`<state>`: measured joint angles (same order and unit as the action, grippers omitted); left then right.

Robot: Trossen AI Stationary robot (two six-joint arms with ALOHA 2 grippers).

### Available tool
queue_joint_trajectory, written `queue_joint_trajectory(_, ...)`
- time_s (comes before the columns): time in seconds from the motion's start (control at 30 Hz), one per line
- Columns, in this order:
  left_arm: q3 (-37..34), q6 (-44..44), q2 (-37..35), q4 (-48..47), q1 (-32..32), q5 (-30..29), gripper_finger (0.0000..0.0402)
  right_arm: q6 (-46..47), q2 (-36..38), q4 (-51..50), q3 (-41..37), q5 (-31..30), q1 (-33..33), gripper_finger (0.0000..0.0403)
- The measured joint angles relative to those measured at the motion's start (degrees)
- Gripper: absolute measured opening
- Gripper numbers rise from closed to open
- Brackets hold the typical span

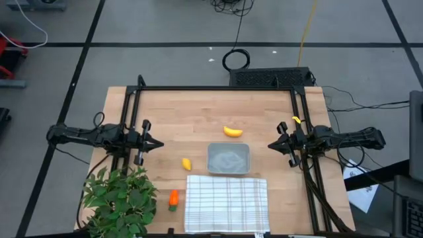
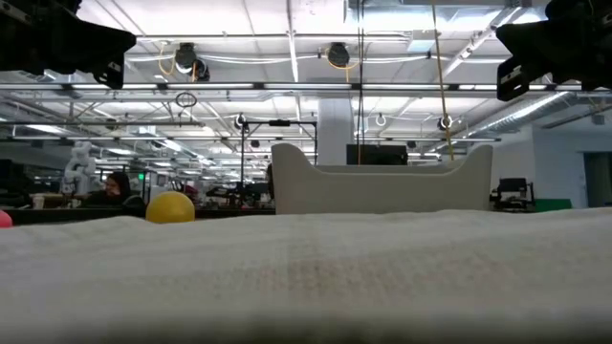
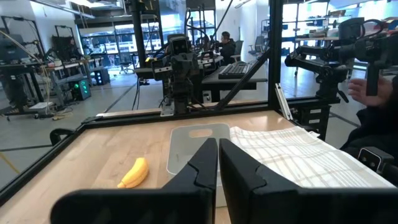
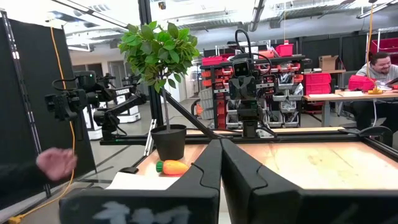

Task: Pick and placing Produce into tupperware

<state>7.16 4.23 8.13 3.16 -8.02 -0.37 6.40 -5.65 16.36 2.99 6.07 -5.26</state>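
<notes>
The banana [image 1: 232, 131] [image 3: 134, 172] lies on the wooden table past the tupperware's far edge. Grey and translucent, the tupperware [image 1: 229, 158] [image 2: 382, 186] [image 3: 193, 146] sits at mid-table with nothing in it. The lemon-like lump [image 1: 187, 164] [image 2: 171, 206] rests left of it. The carrot [image 1: 173, 199] [image 4: 172, 167] lies near the table's front edge, beside the plant. My left gripper [image 1: 162, 143] [image 3: 218, 146] hovers shut at the table's left side, pointing right. My right gripper [image 1: 269, 145] [image 4: 221, 146] hovers shut at the right side, pointing left. Neither touches anything.
A white checked cloth [image 1: 227, 203] [image 3: 292, 155] is spread at the near edge, just in front of the tupperware. A leafy potted plant [image 1: 119, 198] [image 4: 155, 62] stands at the near left corner. A black frame [image 1: 211, 88] borders the table. A person's hand [image 4: 56, 163] [image 3: 367, 87] shows near the front edge.
</notes>
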Motion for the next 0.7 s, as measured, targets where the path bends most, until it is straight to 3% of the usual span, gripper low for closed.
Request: queue_joint_trajectory(0.7,0.0,0.0,0.05,4.53,0.0,-0.15,0.0021,-0.16,0.01,0.04,0.0,0.0,0.01,0.0)
